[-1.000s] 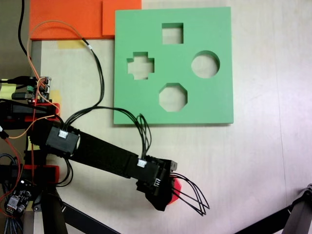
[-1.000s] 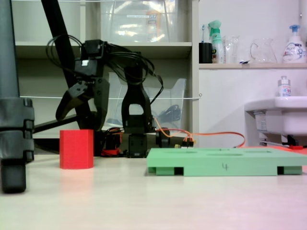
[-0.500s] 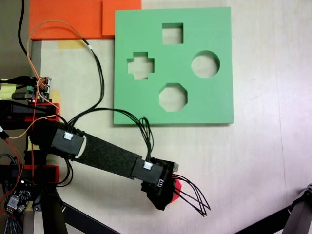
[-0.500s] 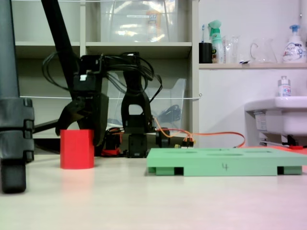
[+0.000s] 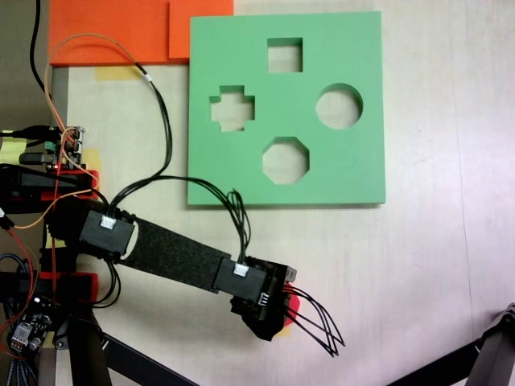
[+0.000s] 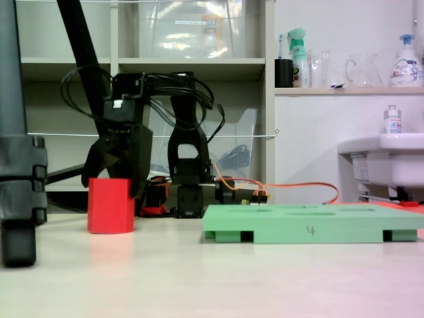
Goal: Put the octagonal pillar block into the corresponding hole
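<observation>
The octagonal pillar block [image 6: 110, 207], bright red, stands on the table left of the green foam board [image 6: 311, 228]. My gripper [image 6: 111, 185] comes down over its top, one jaw against each side, shut on it. From above, only a red sliver of the block [image 5: 293, 305] shows under my gripper [image 5: 278, 318], near the table's front edge. The corresponding hole [image 5: 286, 161], eight-sided, is the cutout of the green board [image 5: 354, 173] nearest my arm. It lies up and slightly right of the block in that view.
The board also has a square cutout [image 5: 285, 55], a cross cutout [image 5: 232, 112] and a round cutout [image 5: 339, 106]. Orange foam sheets [image 5: 113, 32] lie at the top left. A black stand leg [image 5: 491, 354] crosses the bottom right corner. Wires and boards [image 5: 48, 153] crowd the left edge.
My gripper came down around the red block and its jaws closed in. The block shifted a little to the right in the side view and turned slightly.
</observation>
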Controlling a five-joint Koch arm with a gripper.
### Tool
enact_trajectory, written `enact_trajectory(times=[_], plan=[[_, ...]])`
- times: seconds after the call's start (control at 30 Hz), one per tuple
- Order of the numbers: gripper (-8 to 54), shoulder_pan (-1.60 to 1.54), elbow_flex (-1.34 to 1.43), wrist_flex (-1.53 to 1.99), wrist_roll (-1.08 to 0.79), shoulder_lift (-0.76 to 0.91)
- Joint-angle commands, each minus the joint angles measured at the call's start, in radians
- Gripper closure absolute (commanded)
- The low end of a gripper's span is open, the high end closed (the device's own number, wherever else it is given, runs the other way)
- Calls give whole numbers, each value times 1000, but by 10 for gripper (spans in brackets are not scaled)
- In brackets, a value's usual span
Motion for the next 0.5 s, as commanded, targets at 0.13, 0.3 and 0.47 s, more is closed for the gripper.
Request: enact_trajectory(times=[0.13,0.3,0.47], plan=[[146,-8,35,21,-18,-6],[212,-18,35,80,-18,-6],[252,-35,35,144,-11,14]])
